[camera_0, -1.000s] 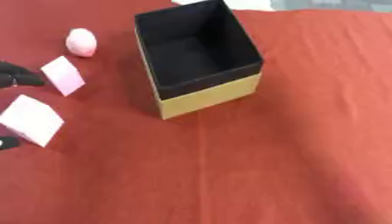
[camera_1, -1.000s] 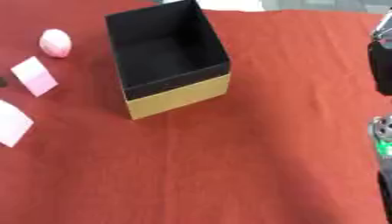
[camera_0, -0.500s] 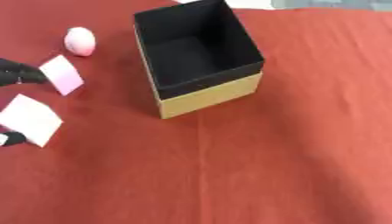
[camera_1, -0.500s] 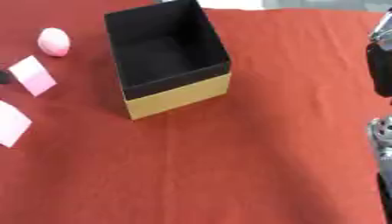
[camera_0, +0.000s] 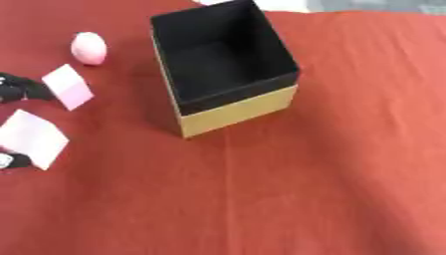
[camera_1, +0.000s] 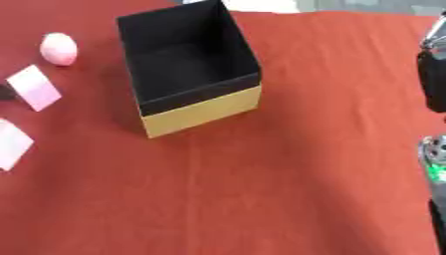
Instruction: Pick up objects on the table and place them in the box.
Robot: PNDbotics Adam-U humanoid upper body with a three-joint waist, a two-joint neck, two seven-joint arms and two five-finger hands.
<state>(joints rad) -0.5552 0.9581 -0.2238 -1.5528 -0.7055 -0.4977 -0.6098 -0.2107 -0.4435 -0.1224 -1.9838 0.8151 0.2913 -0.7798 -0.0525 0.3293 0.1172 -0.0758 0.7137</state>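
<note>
The box (camera_0: 235, 112), black inside with tan outer walls, stands open and empty at the upper middle of the red cloth. To its left lie a pink egg-shaped thing (camera_0: 88, 48), a small pink block (camera_0: 68, 86) and a larger pale pink block (camera_0: 32, 138). Only black fingertips of my left hand (camera_0: 17, 89) show at the left edge. One touches the small pink block and another sits by the lower corner of the larger block. A black and silver part of my right arm (camera_1: 431, 79) shows at the right edge, well away from the box.
The red cloth (camera_0: 305, 189) covers the whole table, with wide bare room in front of and to the right of the box. A green light (camera_1: 433, 172) glows on the right arm.
</note>
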